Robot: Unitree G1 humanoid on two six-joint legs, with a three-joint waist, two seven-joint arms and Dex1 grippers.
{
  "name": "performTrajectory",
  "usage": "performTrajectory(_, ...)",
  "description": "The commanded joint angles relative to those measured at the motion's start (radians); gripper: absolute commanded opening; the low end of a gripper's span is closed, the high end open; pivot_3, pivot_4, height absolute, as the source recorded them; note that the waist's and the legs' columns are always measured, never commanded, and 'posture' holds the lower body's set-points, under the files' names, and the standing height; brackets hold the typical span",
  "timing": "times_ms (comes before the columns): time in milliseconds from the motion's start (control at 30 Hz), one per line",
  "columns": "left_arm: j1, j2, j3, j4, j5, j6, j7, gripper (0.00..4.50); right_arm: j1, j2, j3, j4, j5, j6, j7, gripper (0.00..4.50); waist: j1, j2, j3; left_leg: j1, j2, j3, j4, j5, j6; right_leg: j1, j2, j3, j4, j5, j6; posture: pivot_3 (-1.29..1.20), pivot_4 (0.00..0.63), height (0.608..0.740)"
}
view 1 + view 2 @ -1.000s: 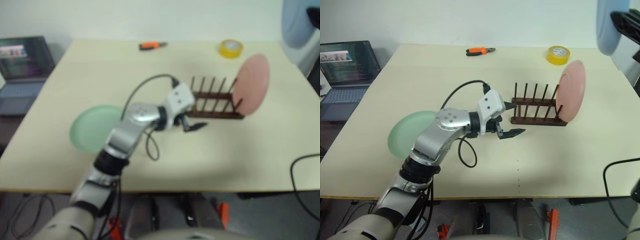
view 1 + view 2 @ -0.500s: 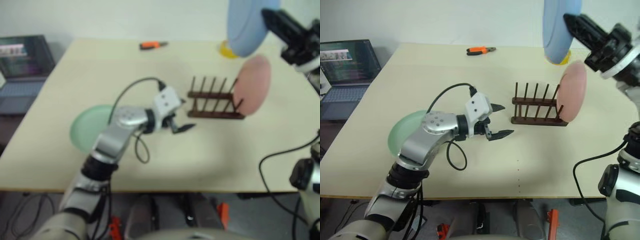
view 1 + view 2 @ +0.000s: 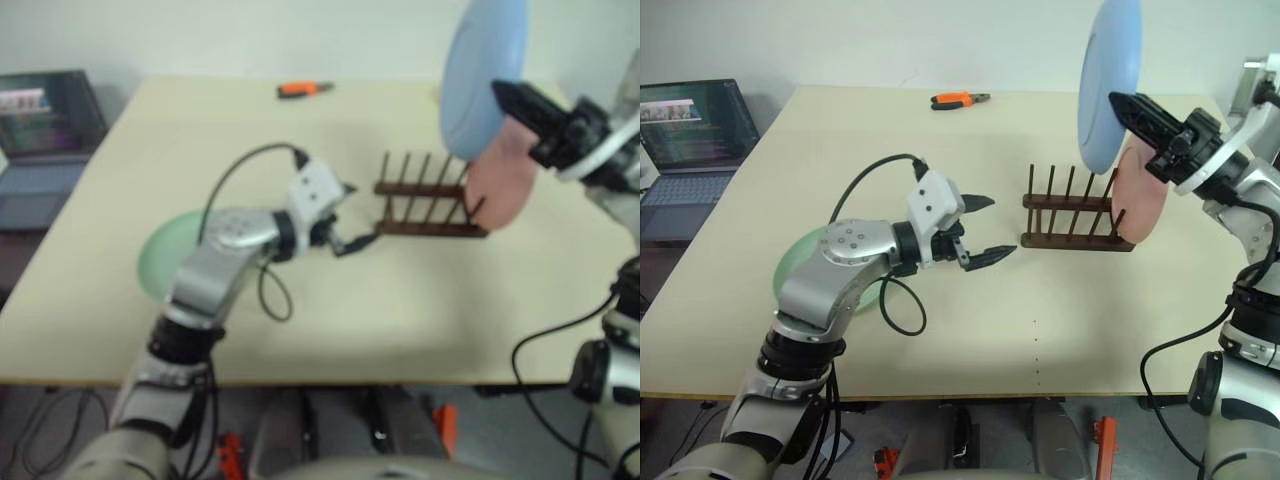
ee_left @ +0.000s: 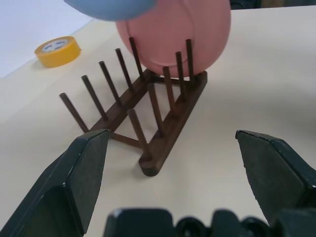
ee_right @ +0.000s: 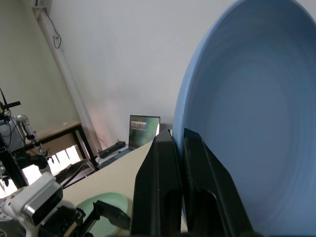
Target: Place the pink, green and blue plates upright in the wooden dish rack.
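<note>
the right gripper (image 3: 1118, 101) has its fingers pinching the rim of the round light blue plate (image 3: 1106, 80), held upright in the air above the small dark wooden peg rack (image 3: 1076, 215) on the pale worktop (image 3: 1060, 320). the round pale pink plate (image 3: 1140, 200) stands upright in the rack's right end. the left gripper (image 3: 986, 230) hovers beside the rack, fingers spread. the round mint green plate (image 3: 800, 265) lies flat at the left, partly under that arm.

Right pincer (image 3: 497, 92) holds the blue plate (image 3: 480, 70) above the rack (image 3: 427, 200).

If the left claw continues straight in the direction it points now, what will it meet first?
Most likely the near end of the wooden rack. The open left claw points along the table toward it, and the rack sits centred between its fingers. The pink plate stands further back, at the far end.
</note>
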Motion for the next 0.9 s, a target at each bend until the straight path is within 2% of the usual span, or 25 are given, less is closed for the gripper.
performTrajectory(33,-0.009,-0.003,0.023,-0.047,-0.017,-0.004,0.017,4.50,0.000,0.002,-0.003,-0.003,0.010,-0.012,0.009,0.02,0.000,0.000,0.000,0.000,0.000,0.000,0.000,0.000,0.000,0.000,0.000,0.000,0.000,0.000,0.000,0.00,0.150,0.740)
performTrajectory(567,0.001,0.013,0.009,-0.068,-0.020,0.012,0.029,4.50,0.025,0.028,0.018,0.026,-0.035,-0.031,-0.003,0.02,0.000,0.000,0.000,0.000,0.000,0.000,0.000,0.000,0.000,0.000,0.000,0.000,0.000,0.000,0.000,0.00,0.150,0.740)
performTrajectory(633,0.001,0.013,0.016,-0.072,-0.025,0.015,0.030,4.50,0.029,0.012,0.002,-0.003,-0.009,-0.016,0.014,0.02,0.000,0.000,0.000,0.000,0.000,0.000,0.000,0.000,0.000,0.000,0.000,0.000,0.000,0.000,0.000,0.00,0.150,0.740)
performTrajectory(900,0.005,0.016,0.020,-0.057,-0.029,0.004,0.037,4.50,-0.018,-0.191,-0.099,-0.032,0.018,-0.043,0.109,0.02,0.002,0.000,0.000,-0.001,0.000,0.000,0.000,0.000,0.000,0.000,0.000,0.000,-0.001,0.000,0.000,0.00,0.150,0.740)
